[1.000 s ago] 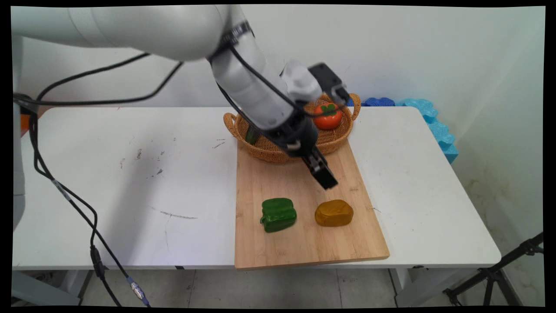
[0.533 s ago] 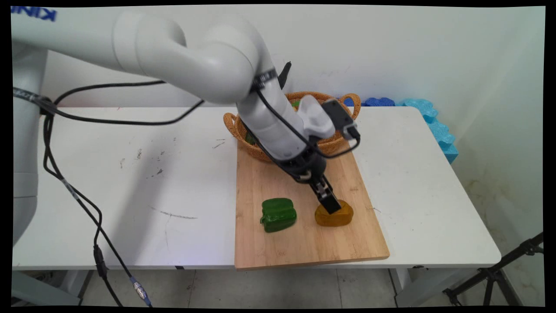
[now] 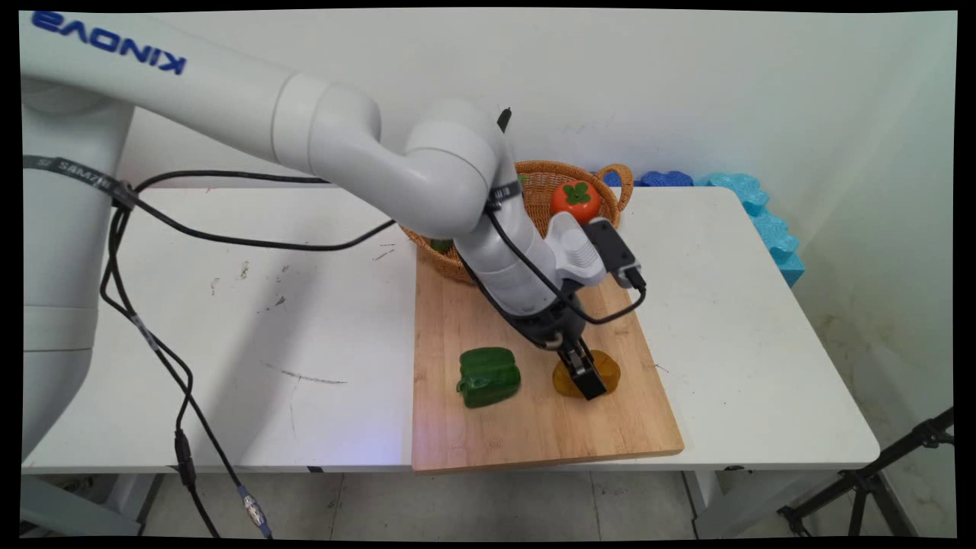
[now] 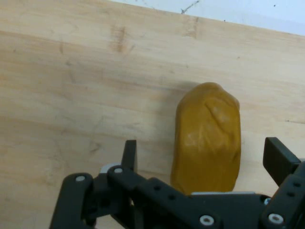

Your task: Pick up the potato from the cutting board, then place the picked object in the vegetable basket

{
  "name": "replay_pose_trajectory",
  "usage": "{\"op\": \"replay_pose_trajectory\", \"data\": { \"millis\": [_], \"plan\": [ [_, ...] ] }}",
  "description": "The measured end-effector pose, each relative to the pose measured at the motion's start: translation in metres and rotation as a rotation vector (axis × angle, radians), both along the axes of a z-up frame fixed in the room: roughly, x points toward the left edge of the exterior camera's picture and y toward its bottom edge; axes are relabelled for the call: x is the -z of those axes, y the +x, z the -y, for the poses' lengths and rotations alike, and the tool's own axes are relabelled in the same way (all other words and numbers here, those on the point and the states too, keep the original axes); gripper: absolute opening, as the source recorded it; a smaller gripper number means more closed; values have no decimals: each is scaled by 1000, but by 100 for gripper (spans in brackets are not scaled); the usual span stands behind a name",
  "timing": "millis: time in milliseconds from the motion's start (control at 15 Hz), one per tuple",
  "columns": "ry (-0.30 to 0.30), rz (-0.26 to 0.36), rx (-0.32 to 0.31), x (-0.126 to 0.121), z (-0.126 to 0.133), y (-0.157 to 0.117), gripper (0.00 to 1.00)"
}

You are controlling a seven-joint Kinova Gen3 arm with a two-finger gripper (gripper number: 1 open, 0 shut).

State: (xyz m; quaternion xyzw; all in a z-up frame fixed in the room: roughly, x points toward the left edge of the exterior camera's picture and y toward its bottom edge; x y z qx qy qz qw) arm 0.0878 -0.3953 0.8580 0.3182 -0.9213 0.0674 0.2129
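Observation:
An orange-yellow bell pepper lies on the wooden cutting board. My gripper is lowered over it and open. In the hand view one finger stands on each side of the pepper, with gaps between the fingers and its skin. A green bell pepper lies on the board to the left of the gripper.
A wicker basket stands at the board's far end and holds a red tomato-like fruit and something green. Blue foam pieces lie against the wall at the back right. Black cables hang along the left.
The arm has come mostly straight down. The gripper has dropped onto the orange-yellow pepper, and the fruit in the basket is uncovered.

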Motion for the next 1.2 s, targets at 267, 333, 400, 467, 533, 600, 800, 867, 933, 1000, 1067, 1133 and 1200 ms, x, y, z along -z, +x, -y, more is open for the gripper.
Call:
{"op": "replay_pose_trajectory", "data": {
  "millis": [267,333,400,467,533,600,800,867,933,1000,1067,1133,1200],
  "plan": [
    [-5,5,12,11,3,-6,0],
    [-6,4,15,12,3,-6,0],
    [-8,3,19,13,4,-7,0],
    [-9,-1,23,12,4,-8,0],
    [-11,-5,27,11,4,-8,0],
    [-15,-9,31,8,4,-8,0],
    [-39,-22,44,-10,5,-5,0],
    [-47,-28,45,-18,5,-3,0],
    [-55,-35,44,-29,5,1,0],
    [-60,-41,40,-42,5,5,0],
    [-62,-46,35,-53,5,9,0],
    [-63,-51,26,-67,6,14,0],
    [-63,-54,22,-74,6,17,0]
  ]
}}
